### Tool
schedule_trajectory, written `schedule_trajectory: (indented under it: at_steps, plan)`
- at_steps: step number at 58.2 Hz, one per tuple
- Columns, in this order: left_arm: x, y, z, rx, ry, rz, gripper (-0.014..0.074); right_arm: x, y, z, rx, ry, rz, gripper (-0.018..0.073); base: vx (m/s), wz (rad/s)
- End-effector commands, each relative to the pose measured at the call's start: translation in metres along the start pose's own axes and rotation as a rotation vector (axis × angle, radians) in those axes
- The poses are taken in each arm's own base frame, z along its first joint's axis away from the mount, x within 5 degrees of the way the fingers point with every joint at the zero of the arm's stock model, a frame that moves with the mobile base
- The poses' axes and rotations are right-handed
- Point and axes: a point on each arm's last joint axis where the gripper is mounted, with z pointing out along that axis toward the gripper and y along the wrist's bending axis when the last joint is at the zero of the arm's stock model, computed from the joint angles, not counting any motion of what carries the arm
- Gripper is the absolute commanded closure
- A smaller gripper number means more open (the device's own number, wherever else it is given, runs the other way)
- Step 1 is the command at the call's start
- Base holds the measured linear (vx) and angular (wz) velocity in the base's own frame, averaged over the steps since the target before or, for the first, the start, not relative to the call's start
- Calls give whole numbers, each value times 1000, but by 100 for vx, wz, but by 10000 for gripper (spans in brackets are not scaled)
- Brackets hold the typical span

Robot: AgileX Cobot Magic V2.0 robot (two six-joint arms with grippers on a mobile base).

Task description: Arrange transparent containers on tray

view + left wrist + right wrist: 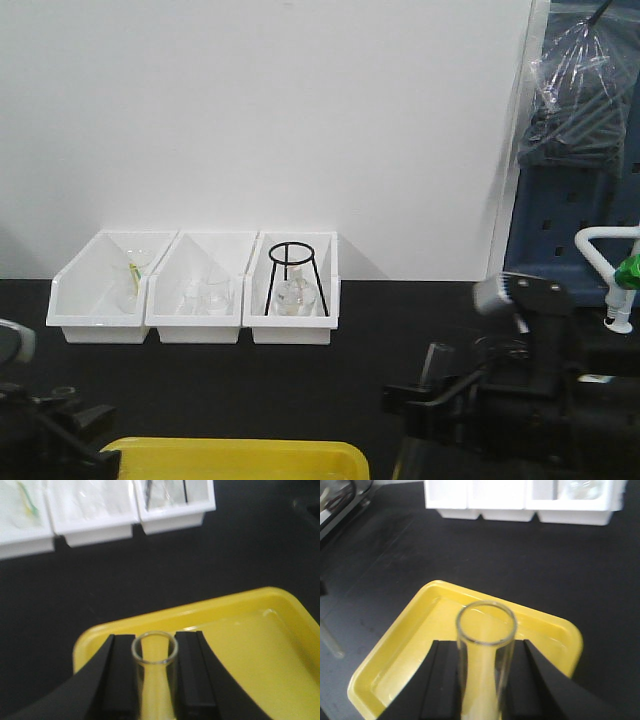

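Each gripper holds one clear glass test tube upright over the yellow tray. In the left wrist view my left gripper [155, 641] is shut on a test tube [154, 680], its open rim showing between the black fingers, above the tray [240, 645] near its far left corner. In the right wrist view my right gripper [485, 647] is shut on a wider-looking test tube [482, 680] over the tray [405, 650]. From the front, only the tray's far rim [235, 452] shows at the bottom edge, with the left gripper [60, 430] and the right arm [500, 400] on either side.
Three deep white bins [195, 315] stand in a row against the back wall, holding glassware; the right one holds a black ring tripod [295, 265]. A white and green tap fitting [622, 275] stands at the far right. A slim clear tube [331, 641] shows at the left edge.
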Motion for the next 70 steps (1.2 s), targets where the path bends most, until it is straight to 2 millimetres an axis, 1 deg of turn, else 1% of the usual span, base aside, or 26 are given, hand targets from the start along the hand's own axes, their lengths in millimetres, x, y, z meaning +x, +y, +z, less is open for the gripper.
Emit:
schedule_trajectory:
  at_steps: [1,8,15,19,26,32,38,44,56,63,70]
  plan:
    - [-21,-9,11,38,-79,-16,521,-18,14,20,-6,-94,11,442,0,0]
    - [-22,-11,40,37,3,-76,515,-15,17,58,9,-60,51,442,0,0]
    - [-18,-12,68,27,97,-102,503,-9,11,92,-31,31,122,442,0,0]
    - [-11,-12,85,16,163,-101,493,-6,8,107,-48,70,149,442,0,0]
    - [3,-10,108,3,227,-101,478,-2,1,127,-37,101,157,442,0,0]
    - [17,-9,125,-10,291,-101,474,11,-8,143,-19,147,176,442,0,0]
    - [28,-7,135,-19,341,-100,471,23,-13,154,-24,200,208,442,0,0]
    - [35,-7,143,-25,367,-99,470,33,-18,163,-20,238,222,439,0,0]
    - [42,-6,149,-30,389,-98,455,49,-26,176,-12,294,242,422,0,0]
    - [45,-5,152,-32,397,-98,412,55,-29,180,-2,309,249,402,0,0]
    - [45,-5,152,-32,398,-98,339,56,-30,181,2,311,251,373,0,0]
